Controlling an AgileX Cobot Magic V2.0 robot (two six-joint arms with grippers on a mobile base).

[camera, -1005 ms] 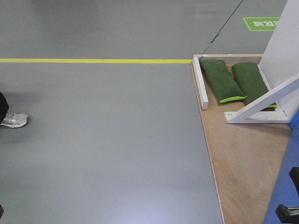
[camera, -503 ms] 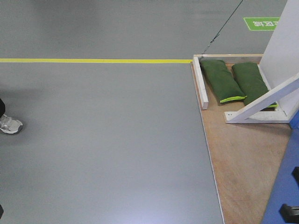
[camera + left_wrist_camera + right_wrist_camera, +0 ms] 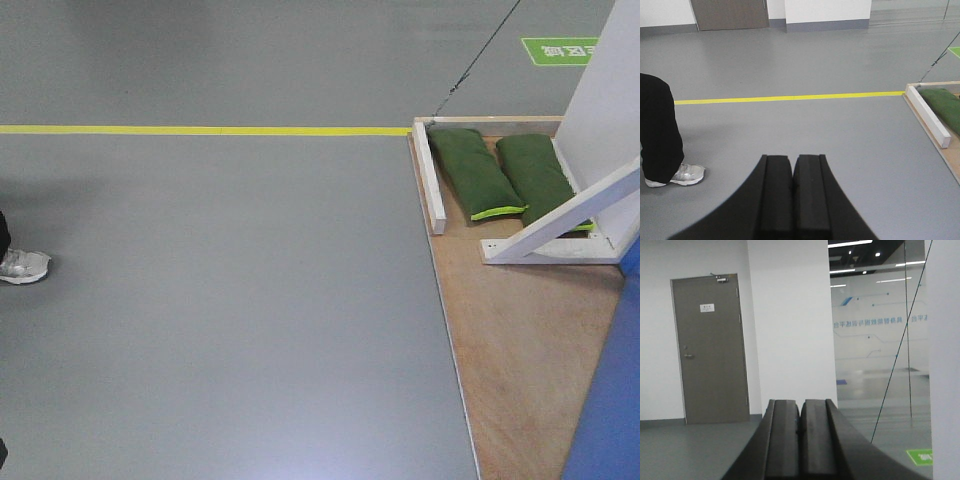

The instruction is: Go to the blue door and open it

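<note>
Front view, left edge: a pale sneaker [image 3: 24, 266] is being shown on the grey floor [image 3: 230, 330]. A yellow line [image 3: 200, 130] is being carried across the far floor up to the wooden platform [image 3: 520, 350] on the right. On the platform's far part, a white beam [image 3: 432, 180] is lying along the left edge, and two green sandbags [image 3: 478, 172] are lying side by side just right of it. Next right, a white frame [image 3: 560, 228] with a diagonal brace is being seen.

The blue door [image 3: 612, 400] is being cut off at the near right corner, over the platform's right side, near of the white frame. Only a slanted strip is showing: flat, smooth, evenly bright blue.

Left wrist view: a leg in black trousers [image 3: 657, 127] is being seen at the left. The left gripper [image 3: 792, 161] is being held with its jaws pressed together, nothing between them.

Right wrist view: a grey door [image 3: 712, 350] is standing far left in a white wall. The right gripper [image 3: 800, 405] is likewise being held fully closed and empty.
</note>
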